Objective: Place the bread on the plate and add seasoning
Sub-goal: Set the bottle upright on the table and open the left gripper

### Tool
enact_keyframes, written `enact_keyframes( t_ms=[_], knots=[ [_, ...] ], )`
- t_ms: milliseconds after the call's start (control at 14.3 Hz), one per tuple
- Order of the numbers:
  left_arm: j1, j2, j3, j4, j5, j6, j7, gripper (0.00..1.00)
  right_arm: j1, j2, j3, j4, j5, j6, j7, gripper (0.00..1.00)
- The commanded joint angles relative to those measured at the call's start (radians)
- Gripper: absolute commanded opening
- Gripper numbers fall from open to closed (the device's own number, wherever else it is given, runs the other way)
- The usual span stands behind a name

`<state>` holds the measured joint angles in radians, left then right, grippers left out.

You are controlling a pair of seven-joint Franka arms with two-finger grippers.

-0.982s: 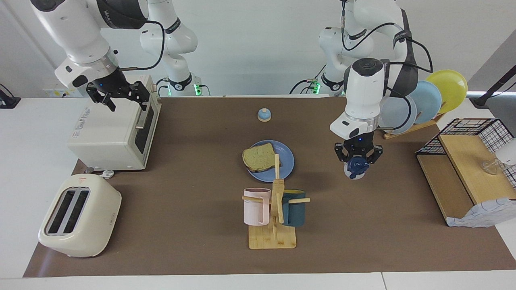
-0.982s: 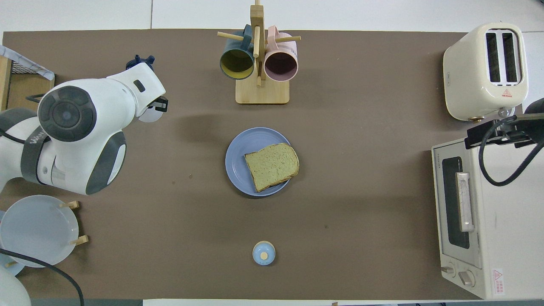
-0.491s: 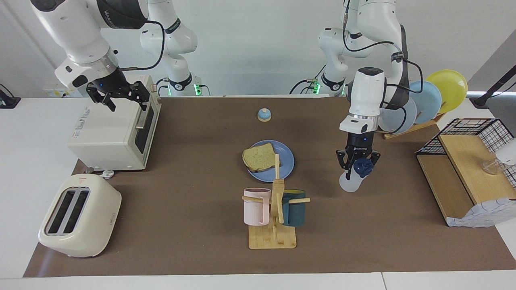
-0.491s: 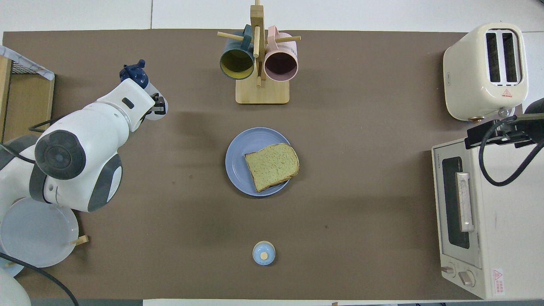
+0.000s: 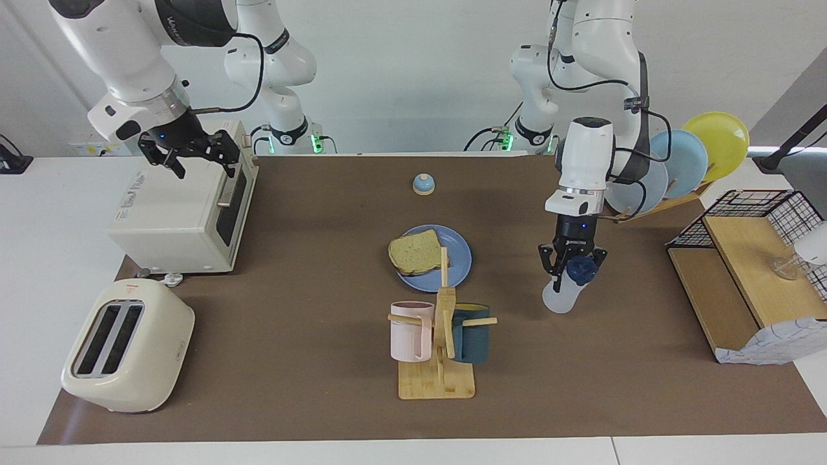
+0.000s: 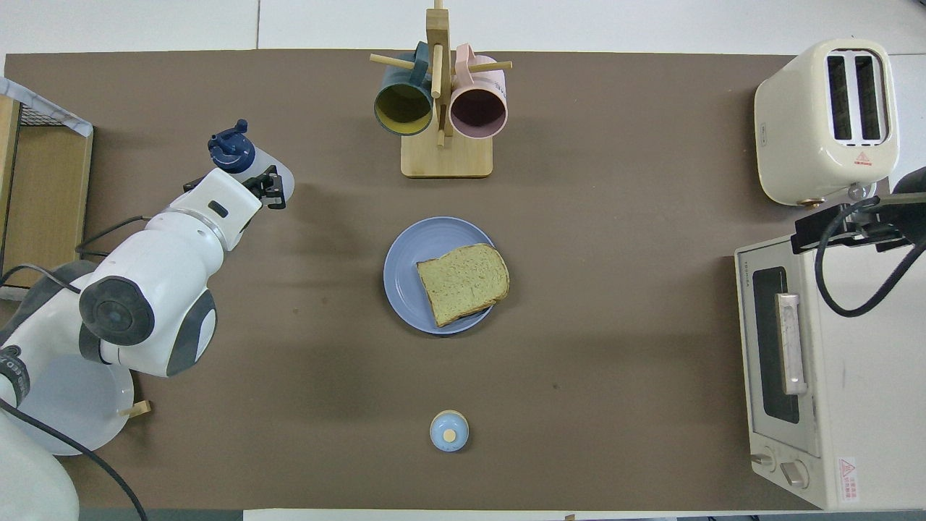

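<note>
One bell (image 5: 423,185) nearest robots. One medium-blue plate (image 5: 459,261) mid-table, tan dark-crusted bread (image 5: 415,253) on it, overhanging rim toward right arm's end. Bare mat all round plate. Left gripper (image 5: 571,271) clamped on seasoning (image 5: 563,292), translucent bottle, navy cap, tilted over mat toward left arm's end. Right gripper (image 5: 194,155) waits spread wide, empty, over toaster oven (image 5: 174,219). Two mugs (image 5: 411,330) on rack, farthest.

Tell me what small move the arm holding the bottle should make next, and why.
Probably lower the seasoning bottle to the mat and set it down. The left claw already grips it near the cap, tilted, and it hangs over bare mat, apart from the plate.
</note>
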<state>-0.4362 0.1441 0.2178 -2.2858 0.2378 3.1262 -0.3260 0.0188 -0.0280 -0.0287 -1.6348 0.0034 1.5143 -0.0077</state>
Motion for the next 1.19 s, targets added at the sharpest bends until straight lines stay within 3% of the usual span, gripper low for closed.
enact_keyframes(
  t_ms=[0,421,1122],
  knots=[
    [0.005,0.086,-0.002,-0.009,-0.011,0.113,0.01,0.0,-0.003,-0.01,0.0,-0.016,-0.003,0.014,-0.018,1.0],
    [-0.001,0.137,-0.002,-0.001,-0.003,0.164,0.015,0.0,-0.005,-0.01,0.0,-0.016,-0.003,0.014,-0.017,1.0],
    [0.008,0.144,-0.002,-0.004,0.0,0.181,0.111,0.0,-0.003,-0.01,0.0,-0.016,-0.003,0.014,-0.017,1.0]
  ],
)
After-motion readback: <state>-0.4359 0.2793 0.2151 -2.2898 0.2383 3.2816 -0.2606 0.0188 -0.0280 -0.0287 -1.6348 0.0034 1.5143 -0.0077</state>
